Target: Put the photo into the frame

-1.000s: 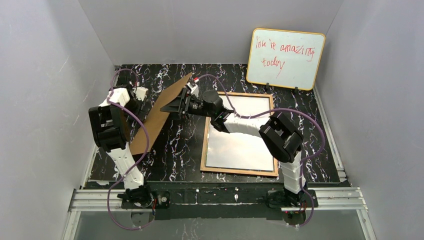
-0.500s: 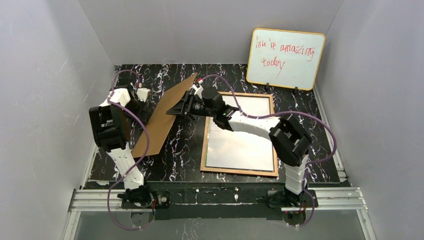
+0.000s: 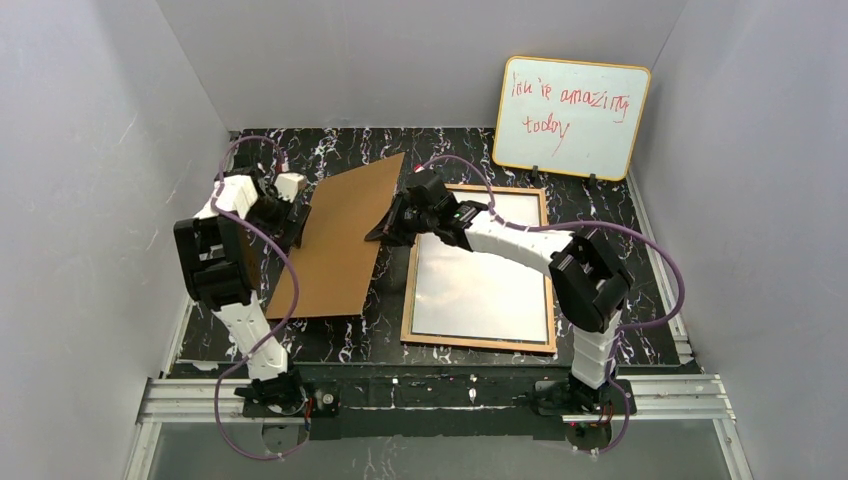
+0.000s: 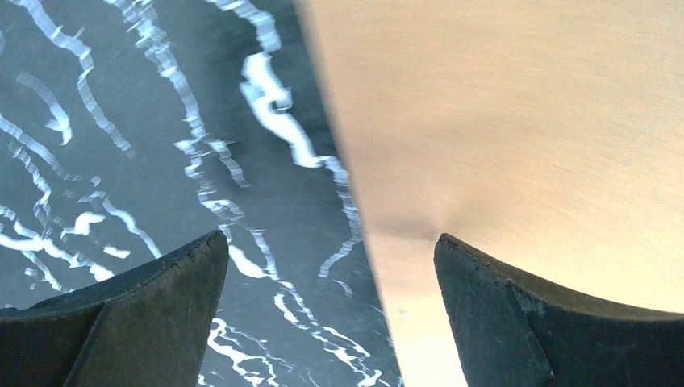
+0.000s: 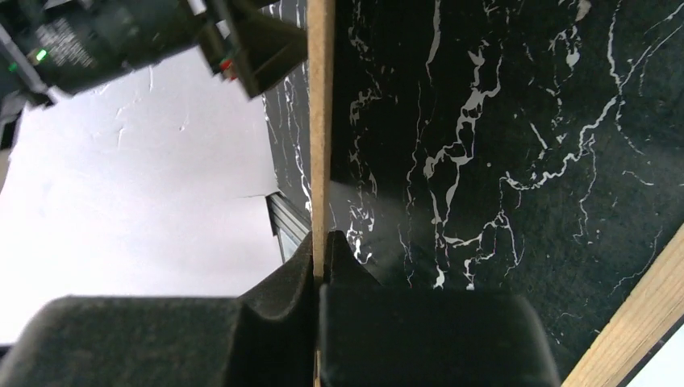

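**A:** Near edge first. What's down?

**B:** Frame lies flat on the right half of the table, tan back up, its near rail close to the near edge. A pale sheet fills it. Could be glass or the photo's white back, cannot tell. No mountain print shows anywhere.

**A:** Left half?

**B:** Brown panel, one corner toward the near left. Its right edge looks raised. Right gripper is on that edge, about midway along it. In the wrist view the fingers are pinched tight on the board's thickness.

**A:** Left gripper?

**B:** Left gripper is at the panel's far left edge, jaws wide apart, holding nothing. The board's edge runs between the fingers. Whether one touches the board, cannot tell.

**A:** Step in hand?

**B:** My read: parking the panel clear of the frame. Lower the held edge until the board lies flat, and only then let go. Released high, it could slide into the frame's left rail, so mind that gap. The left gripper is best kept off.

**A:** Frame against the right gripper?

**B:** Just to its right, not touching. The gripper sits beside the frame's far left corner. Whiteboard stands at the far right corner, well apart.
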### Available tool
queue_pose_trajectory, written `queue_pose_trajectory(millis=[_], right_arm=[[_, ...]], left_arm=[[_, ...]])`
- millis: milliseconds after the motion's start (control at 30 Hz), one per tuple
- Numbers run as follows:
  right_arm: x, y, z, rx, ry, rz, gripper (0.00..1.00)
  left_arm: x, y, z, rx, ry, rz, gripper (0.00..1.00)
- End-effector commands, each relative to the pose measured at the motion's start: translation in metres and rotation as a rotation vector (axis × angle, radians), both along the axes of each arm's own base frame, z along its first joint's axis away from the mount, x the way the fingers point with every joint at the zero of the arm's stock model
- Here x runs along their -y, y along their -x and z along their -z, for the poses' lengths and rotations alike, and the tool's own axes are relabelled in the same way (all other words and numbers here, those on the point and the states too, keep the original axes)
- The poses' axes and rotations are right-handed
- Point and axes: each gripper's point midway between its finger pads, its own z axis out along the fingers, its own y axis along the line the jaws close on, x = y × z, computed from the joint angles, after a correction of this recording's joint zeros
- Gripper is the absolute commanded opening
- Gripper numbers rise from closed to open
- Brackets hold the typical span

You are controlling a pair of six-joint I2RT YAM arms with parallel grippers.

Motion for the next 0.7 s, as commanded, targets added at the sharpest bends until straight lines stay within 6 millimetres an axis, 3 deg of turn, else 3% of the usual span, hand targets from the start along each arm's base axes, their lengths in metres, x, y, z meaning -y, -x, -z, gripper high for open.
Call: queue_pose_trajectory(millis=[0,133,233,433,667], right_arm=[[-0.008,-0.031,-0.052,0.098,-0.115,0.050,0.01],[-0.004,-0.055,-0.067,0.059,-0.159,0.069,0.01],[-0.001,-0.075,-0.072,-0.017,-0.187,0.082,0.01],[0.002,-0.102,-0.101,-0.119,-0.303,0.089,0.01],[0.003,-0.099,-0.133,-0.163,-0.417,0.072,0.01]], left_arm=[[0.065,0.016,-0.079,0.134,0.241,0.283,0.98],[0.094,0.035,-0.155,0.411,0.272,0.555,0.98],[0.111,0.055,-0.188,0.577,0.264,0.680,0.98],[0.129,0.087,-0.231,0.681,0.273,0.800,0.98],[0.145,0.120,-0.250,0.782,0.249,0.986,0.97]])
